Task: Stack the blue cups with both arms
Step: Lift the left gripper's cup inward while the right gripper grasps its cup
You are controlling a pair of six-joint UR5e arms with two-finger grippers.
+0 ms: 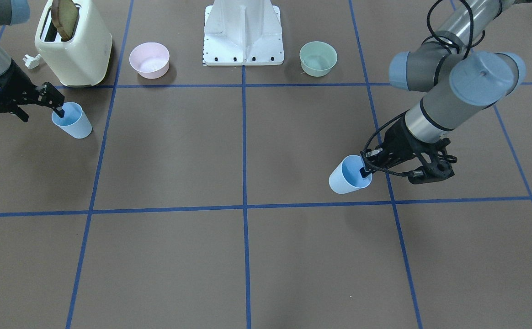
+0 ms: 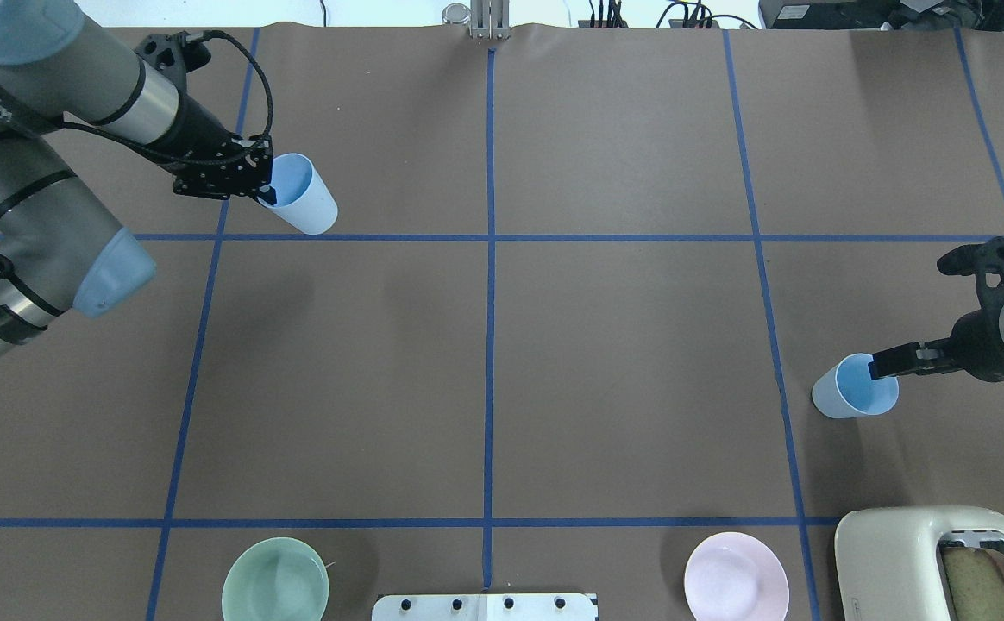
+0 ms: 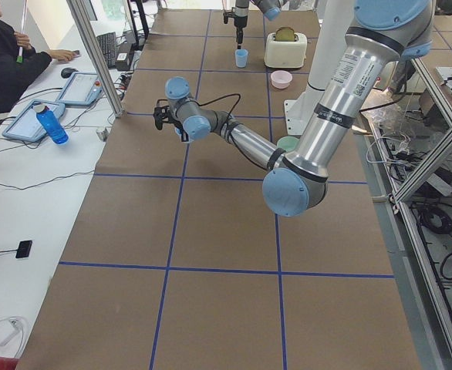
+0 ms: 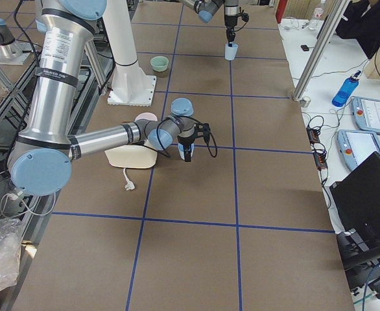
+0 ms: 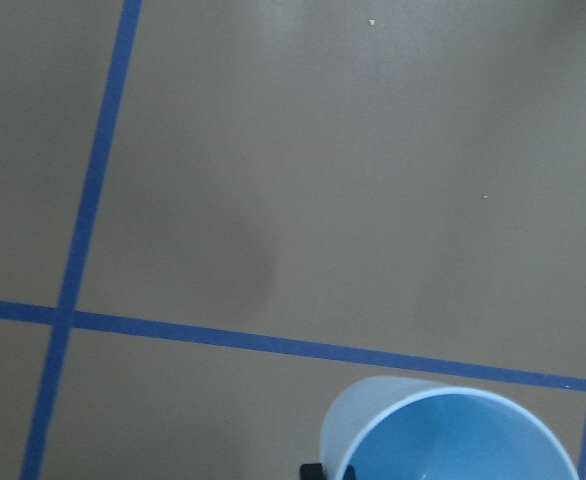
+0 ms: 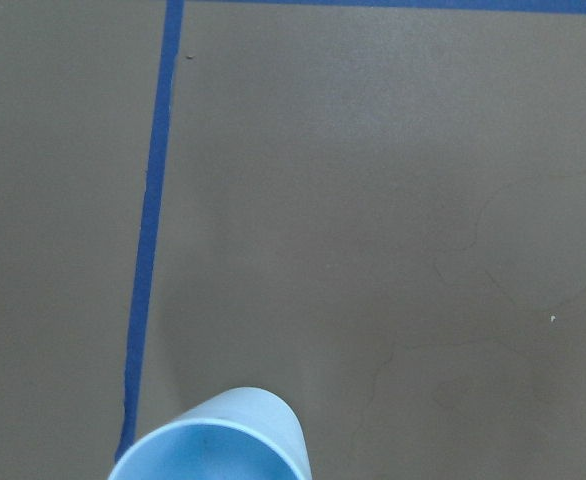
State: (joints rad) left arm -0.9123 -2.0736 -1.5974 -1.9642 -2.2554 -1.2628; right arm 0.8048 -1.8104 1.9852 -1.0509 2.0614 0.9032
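Left hand (image 2: pixel 262 183) pinches a blue cup's rim, right hand is open at another's

A robotics lab: taped-grid table (image 3: pixel 210 231), aluminium framing (image 3: pixel 442 146), operator's laptops (image 3: pixel 79 89).

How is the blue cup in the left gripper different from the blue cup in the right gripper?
The left gripper's cup is far from the toaster, near the table's far side; the right gripper's cup is close to the toaster. The left gripper comes at its cup from that view's left, the right gripper from its right. Both cups are pale blue, alike in size, each with a finger inside the rim.
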